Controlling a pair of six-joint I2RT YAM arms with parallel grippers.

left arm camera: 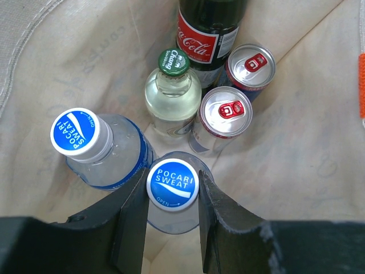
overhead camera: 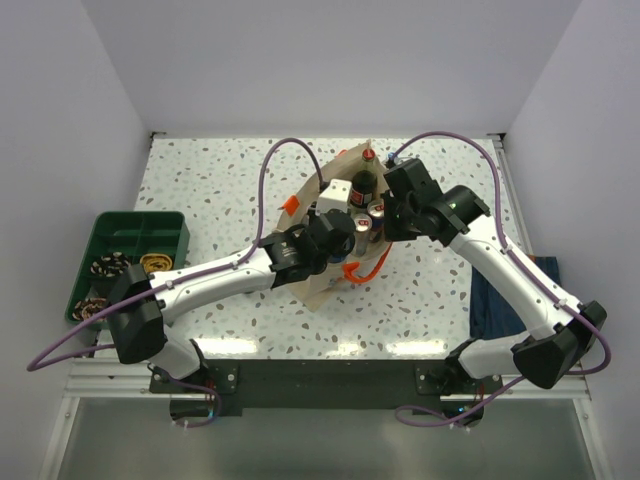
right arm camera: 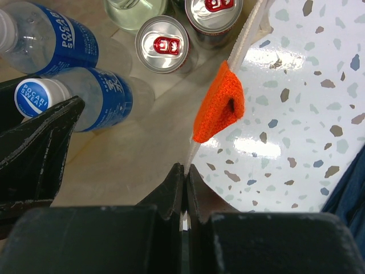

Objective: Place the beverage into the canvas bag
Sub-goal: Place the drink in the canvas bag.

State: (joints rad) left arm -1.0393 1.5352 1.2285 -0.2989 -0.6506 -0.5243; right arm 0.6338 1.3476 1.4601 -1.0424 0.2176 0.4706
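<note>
Far left of the worktop: green compartment tray w/ a few round patterned bits in it, can't tell what they are. Mid-worktop is the canvas bag, mouth open, both arms at it. Left hand is down inside the bag, fingers clamped either side of a Pocari Sweat bottle, blue cap up. So the beverage is inside the bag but not let go. Can't tell if it's touching the bottom. Just left of it is a 2nd Pocari bottle. Behind those: Chang bottle w/ green cap, Coca-Cola bottle, then 2 silver-top cans side by side. Right hand is pressed together, pinching the bag's rim right by the orange tab. Far right, dark blue cloth at the worktop edge.
</note>
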